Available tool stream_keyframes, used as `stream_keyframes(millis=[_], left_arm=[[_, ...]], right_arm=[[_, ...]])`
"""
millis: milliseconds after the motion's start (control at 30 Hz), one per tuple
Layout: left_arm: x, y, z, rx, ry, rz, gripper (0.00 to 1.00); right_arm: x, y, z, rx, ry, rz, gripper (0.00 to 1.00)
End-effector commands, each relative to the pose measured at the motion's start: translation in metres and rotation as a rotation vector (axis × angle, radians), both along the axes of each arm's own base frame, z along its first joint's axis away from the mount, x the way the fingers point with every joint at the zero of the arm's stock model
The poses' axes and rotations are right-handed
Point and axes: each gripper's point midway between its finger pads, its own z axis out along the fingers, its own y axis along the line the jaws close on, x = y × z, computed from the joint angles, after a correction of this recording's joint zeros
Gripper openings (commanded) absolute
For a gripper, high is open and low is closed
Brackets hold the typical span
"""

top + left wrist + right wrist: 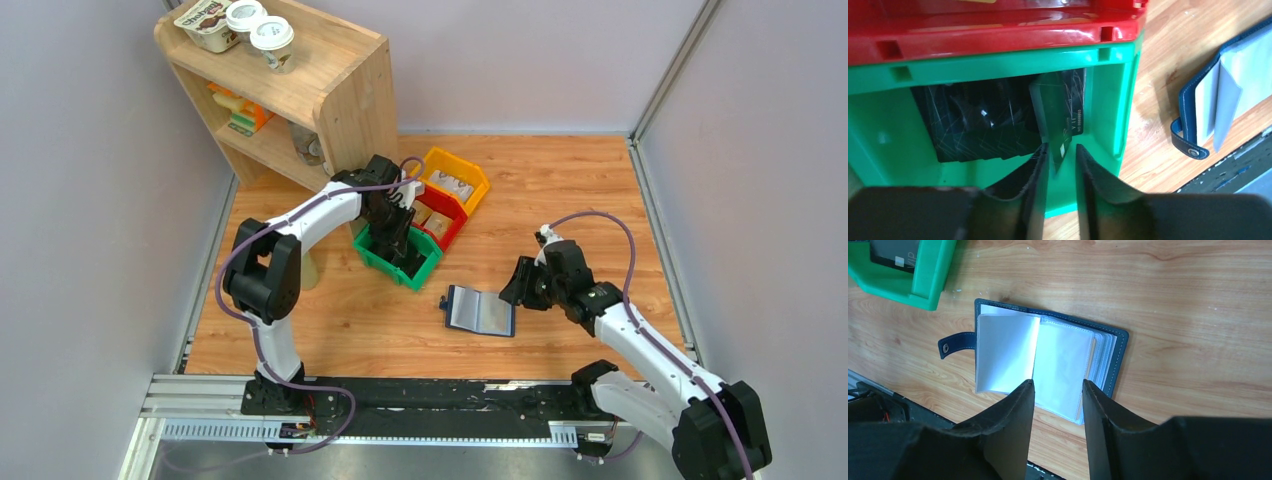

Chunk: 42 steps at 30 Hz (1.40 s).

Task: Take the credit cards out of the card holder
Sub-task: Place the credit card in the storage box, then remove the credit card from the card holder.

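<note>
The navy card holder [480, 312] lies open on the wooden table, its pale clear sleeves fanned upward [1048, 355]; its strap tab also shows in the left wrist view [1220, 95]. My left gripper [1062, 147] hangs inside the green bin [998, 62], jaws slightly apart. A dark credit card [1060, 110] stands on edge with one corner between them, leaning at the left finger. More dark cards [978, 125] lie flat in the bin. My right gripper [1058, 382] hovers open over the holder's right edge with nothing between its fingers.
A red bin [445, 215] with brown blocks and a yellow bin [470, 175] stand behind the green bin [378, 252]. A wooden shelf [330, 80] with cups on top stands at the back left. A metal rail [400, 400] runs along the near edge.
</note>
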Motion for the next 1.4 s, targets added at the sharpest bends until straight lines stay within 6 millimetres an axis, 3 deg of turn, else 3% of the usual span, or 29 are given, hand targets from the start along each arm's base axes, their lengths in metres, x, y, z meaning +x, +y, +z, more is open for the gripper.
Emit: stream_keyframes(millis=[0, 100, 233, 267, 467, 533, 667, 733, 1067, 1367], left_arm=[[0.014, 0.011, 0.033, 0.036, -0.125, 0.043, 0.42], [0.013, 0.015, 0.047, 0.027, -0.165, 0.063, 0.58], [0.010, 0.015, 0.076, -0.025, -0.233, 0.105, 0.63], [0.007, 0.013, 0.092, -0.061, -0.258, 0.128, 0.62], [-0.025, -0.027, 0.137, -0.298, -0.300, 0.178, 0.62], [-0.044, -0.047, 0.137, -0.339, -0.275, 0.156, 0.63], [-0.083, -0.083, 0.117, -0.356, -0.210, 0.070, 0.74], [-0.095, -0.095, 0.102, -0.334, -0.182, 0.035, 0.74], [-0.112, -0.099, 0.019, -0.123, -0.111, -0.003, 0.72], [-0.124, -0.111, -0.010, -0.137, -0.037, -0.011, 0.64]], right_arm=[[0.009, -0.002, 0.012, -0.015, -0.041, -0.009, 0.44], [0.006, -0.002, 0.009, -0.007, -0.030, -0.014, 0.44], [0.003, -0.002, 0.006, 0.008, -0.014, -0.032, 0.44], [0.003, -0.001, 0.006, 0.014, -0.009, -0.036, 0.44], [-0.002, 0.003, -0.005, 0.020, 0.032, -0.079, 0.44], [-0.003, 0.004, -0.010, 0.011, 0.046, -0.094, 0.48], [-0.004, 0.006, -0.018, -0.005, 0.073, -0.135, 0.50], [-0.005, 0.009, -0.021, -0.010, 0.079, -0.140, 0.50], [-0.008, 0.017, -0.034, -0.035, 0.120, -0.159, 0.46], [-0.015, 0.017, -0.046, -0.056, 0.153, -0.154, 0.44]])
